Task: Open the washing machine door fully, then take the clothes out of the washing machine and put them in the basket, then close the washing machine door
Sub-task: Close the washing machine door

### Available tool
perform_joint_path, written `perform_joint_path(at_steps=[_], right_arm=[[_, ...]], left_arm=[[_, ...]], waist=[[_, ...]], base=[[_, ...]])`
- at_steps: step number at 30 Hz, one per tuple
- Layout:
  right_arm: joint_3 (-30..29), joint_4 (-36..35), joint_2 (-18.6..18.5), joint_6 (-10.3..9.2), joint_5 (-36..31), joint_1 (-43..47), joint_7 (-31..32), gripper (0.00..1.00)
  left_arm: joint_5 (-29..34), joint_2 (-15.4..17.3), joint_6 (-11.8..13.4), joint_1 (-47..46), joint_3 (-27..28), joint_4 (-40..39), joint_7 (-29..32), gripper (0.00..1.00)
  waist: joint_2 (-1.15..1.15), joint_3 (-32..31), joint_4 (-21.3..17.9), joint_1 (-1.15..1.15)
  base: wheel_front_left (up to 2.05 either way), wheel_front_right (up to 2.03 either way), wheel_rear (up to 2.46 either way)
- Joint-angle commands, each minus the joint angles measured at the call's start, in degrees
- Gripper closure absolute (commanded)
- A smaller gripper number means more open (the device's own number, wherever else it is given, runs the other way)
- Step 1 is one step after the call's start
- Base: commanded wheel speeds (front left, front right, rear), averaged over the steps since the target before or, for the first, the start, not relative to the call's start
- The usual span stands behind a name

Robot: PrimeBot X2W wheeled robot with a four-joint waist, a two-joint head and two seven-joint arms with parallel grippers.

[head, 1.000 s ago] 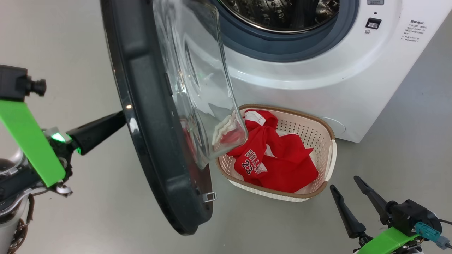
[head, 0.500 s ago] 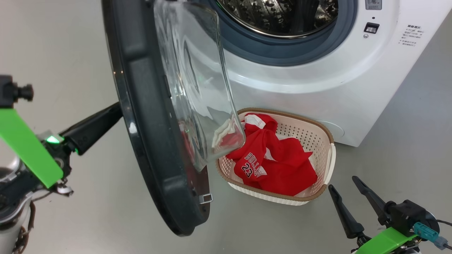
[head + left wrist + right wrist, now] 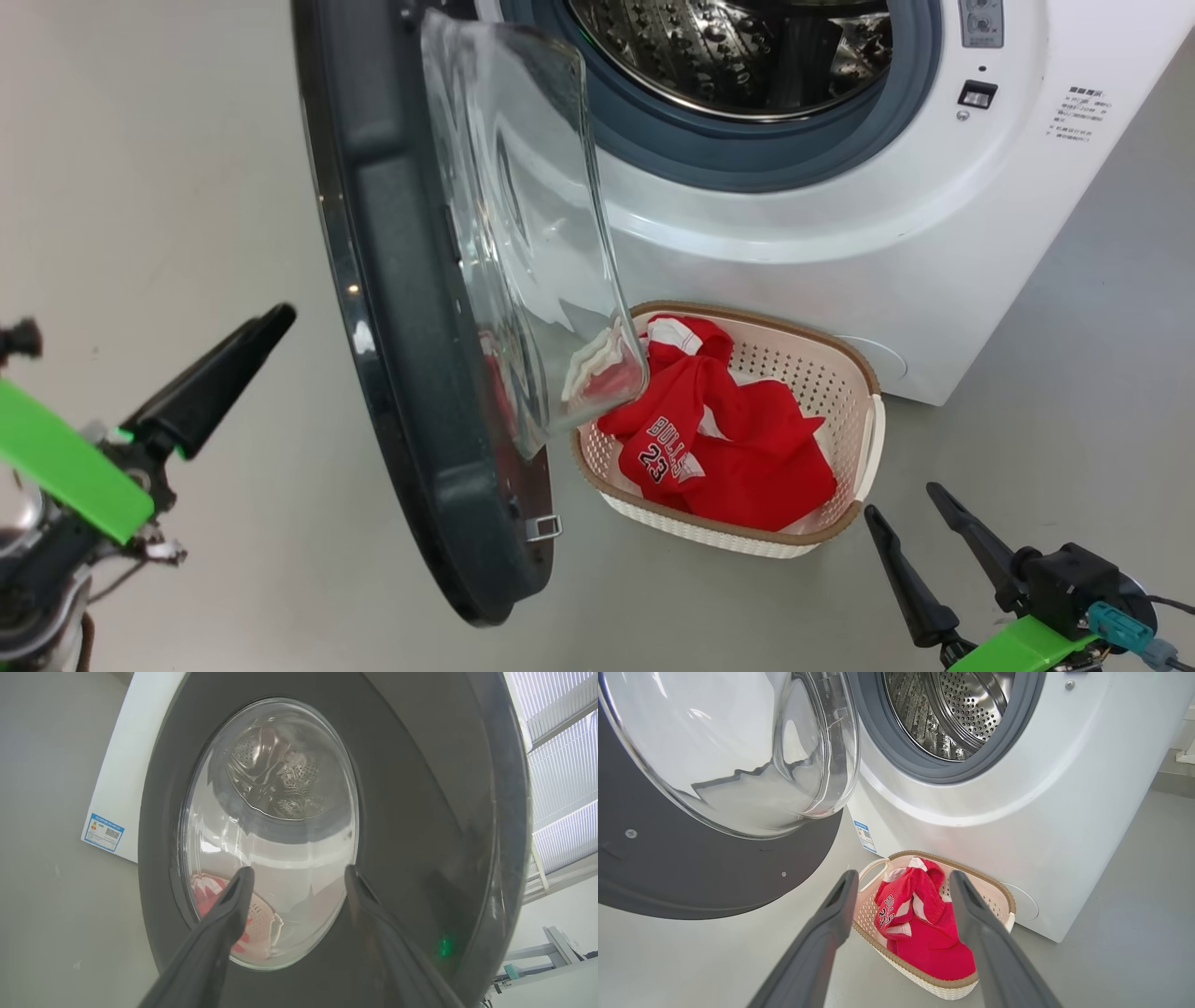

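Head view: one basket [image 3: 711,538], one door [image 3: 397,280]; left gripper [image 3: 296,873], right gripper [image 3: 901,499], jaws spread, empty.

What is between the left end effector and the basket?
The open washing machine door. In the head view it stands between the left end effector and the basket.

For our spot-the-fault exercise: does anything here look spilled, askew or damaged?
Nothing stands out. The clothes lie bunched inside the basket, none on the floor. The washing machine door stands open with its glass intact, and the drum shows no garment.
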Motion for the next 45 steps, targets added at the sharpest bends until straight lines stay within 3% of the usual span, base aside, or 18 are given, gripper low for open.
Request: perform_joint_path(at_steps=[1,19,36,45], right_arm=[[1.28,-1.16,-0.45,0.28,-0.7,0.09,-0.37,0.0],[1.38,-1.12,0.01,0.28,-0.63,0.53,-0.37,0.0],[1.19,-1.05,0.6,0.28,-0.58,0.28,-0.37,0.0],[0.99,-0.97,0.76,0.28,-0.55,0.0,-0.37,0.0]], left_arm=[[0.65,2.94,-0.4,-0.47,3.1,-0.6,-0.96,0.0],[-0.1,-0.13,-0.4,7.69,1.45,5.92,-16.43,0.0],[1.33,-3.14,-0.4,11.92,-3.9,10.76,-29.99,0.0],[7.88,-3.51,-0.4,12.26,-8.66,15.36,-36.72,0.0]], waist=[[0.0,-0.2,-0.03,0.0],[0.0,-0.66,-0.12,0.0],[0.0,-0.3,-0.67,0.0],[0.0,0.01,-1.05,0.0]], base=[[0.0,0.0,0.0],[0.0,0.0,0.0],[0.0,0.0,0.0],[0.0,0.0,0.0]])
